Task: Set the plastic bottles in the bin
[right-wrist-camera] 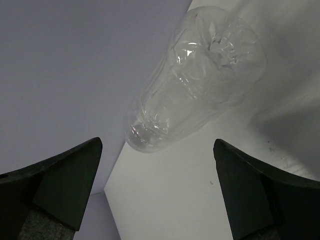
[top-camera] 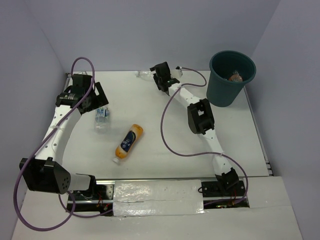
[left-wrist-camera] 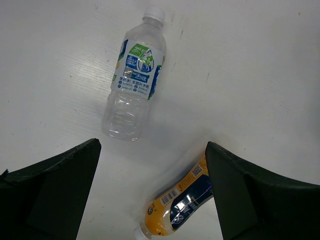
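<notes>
Left gripper (left-wrist-camera: 152, 150) and right gripper (right-wrist-camera: 157, 147) both stand wide open, holding nothing.

We see the dark teal bin (top-camera: 223, 93) standing upright at the far right of the table (top-camera: 145, 107). It is round with tapered sides, and a small bottle (top-camera: 235, 76) lies inside it, too small to make out in detail. A clear unlabelled bottle (right-wrist-camera: 200, 75) lies on its side at the table's far edge. On the left, the clear bottle with the blue-white label (left-wrist-camera: 134, 85) lies on its side. Near it but apart, the orange-yellow bottle (top-camera: 129, 143) with its dark label also lies flat, its white cap pointing toward the near edge.
</notes>
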Robot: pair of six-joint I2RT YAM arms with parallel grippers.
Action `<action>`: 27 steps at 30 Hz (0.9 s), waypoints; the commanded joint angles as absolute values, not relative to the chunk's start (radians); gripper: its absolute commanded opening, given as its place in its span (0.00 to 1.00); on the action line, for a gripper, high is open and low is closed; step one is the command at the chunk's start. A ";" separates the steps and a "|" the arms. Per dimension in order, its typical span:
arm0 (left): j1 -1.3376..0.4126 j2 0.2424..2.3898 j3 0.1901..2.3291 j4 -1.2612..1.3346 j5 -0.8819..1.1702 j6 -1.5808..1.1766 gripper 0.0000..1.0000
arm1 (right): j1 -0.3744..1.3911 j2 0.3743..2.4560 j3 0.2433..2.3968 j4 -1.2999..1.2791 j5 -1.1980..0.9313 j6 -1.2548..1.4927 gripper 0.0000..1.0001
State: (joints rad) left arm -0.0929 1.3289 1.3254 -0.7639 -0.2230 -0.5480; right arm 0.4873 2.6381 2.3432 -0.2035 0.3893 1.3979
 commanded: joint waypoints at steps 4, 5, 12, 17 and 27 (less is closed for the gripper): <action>-0.089 1.354 1.324 -0.727 -0.198 -0.525 0.99 | 0.483 2.675 2.408 -0.144 0.422 1.431 1.00; -0.087 1.355 1.324 -0.726 -0.198 -0.525 0.99 | 0.482 2.680 2.411 -0.143 0.422 1.434 1.00; -0.087 1.364 1.321 -0.719 -0.201 -0.520 0.99 | 0.480 2.729 2.454 -0.132 0.429 1.468 1.00; -0.089 1.373 1.318 -0.719 -0.195 -0.520 0.99 | 0.479 2.758 2.482 -0.129 0.443 1.488 1.00; -0.089 1.407 1.333 -0.724 -0.195 -0.520 0.99 | 0.474 2.784 2.488 -0.127 0.466 1.522 1.00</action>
